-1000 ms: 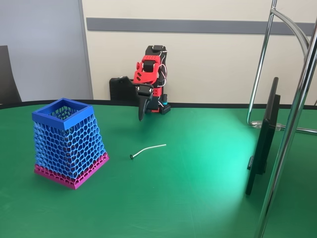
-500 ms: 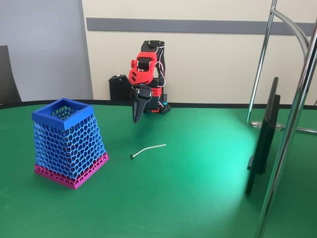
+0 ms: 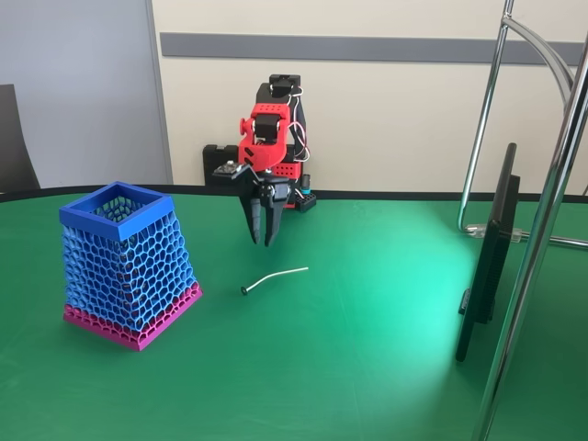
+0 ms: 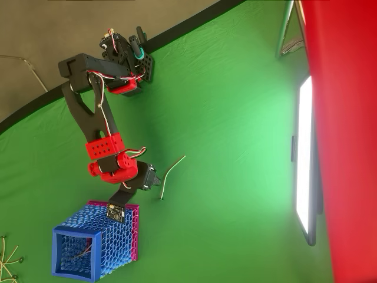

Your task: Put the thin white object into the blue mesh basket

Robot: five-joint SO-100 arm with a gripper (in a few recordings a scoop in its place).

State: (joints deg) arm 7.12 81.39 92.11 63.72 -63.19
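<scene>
The thin white object (image 3: 276, 277) lies flat on the green table, its dark tip toward the basket; from overhead it is a curved stick (image 4: 171, 171). The blue mesh basket (image 3: 127, 265) stands upright to its left on a magenta base, and in the wrist view it sits just beyond the arm's wrist. My gripper (image 3: 262, 241) hangs from the red and black arm, pointing down, above and behind the stick without touching it. Its two black fingers stand slightly apart with nothing between them. In the wrist view, the gripper is beside the stick's lower half.
A dark monitor (image 3: 491, 253) stands on edge at the right, next to a chrome stand (image 3: 542, 211). A black box (image 3: 220, 165) sits behind the arm's base at the table's back edge. Several thin white sticks (image 4: 9, 259) lie left of the basket in the wrist view.
The arm has swung forward and its wrist has turned, so the gripper now shows two fingers apart instead of one narrow edge. Stick and basket have not moved.
</scene>
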